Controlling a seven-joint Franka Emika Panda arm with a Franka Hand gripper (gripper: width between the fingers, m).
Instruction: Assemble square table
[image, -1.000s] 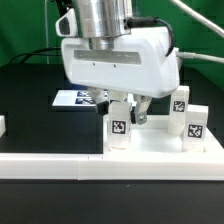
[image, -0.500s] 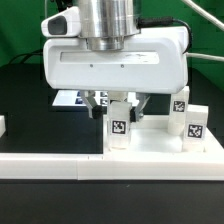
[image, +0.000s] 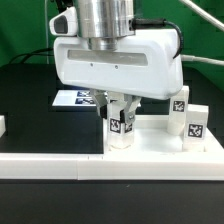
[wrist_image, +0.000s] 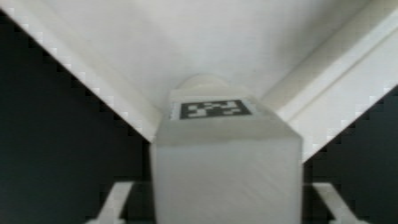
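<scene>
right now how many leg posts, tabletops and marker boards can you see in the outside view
leg posts: 3 — one at the end effector, leg post, leg post, leg post
tabletop slab: 1
marker board: 1
total: 5

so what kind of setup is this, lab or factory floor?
Likely a lab bench rig: black table, fiducial tags on the white leg posts, a marker board behind the gripper.

A: The tall white plastic leg post (image: 119, 131) looks matt and smooth, its black-and-white tag printed flat.

B: The robot's white hand (image: 120, 104) has a glossy moulded shell under a brushed metal wrist cylinder (image: 104, 20).

A: The black surface (image: 30, 105) seems matt, perhaps cloth; too blurred.
</scene>
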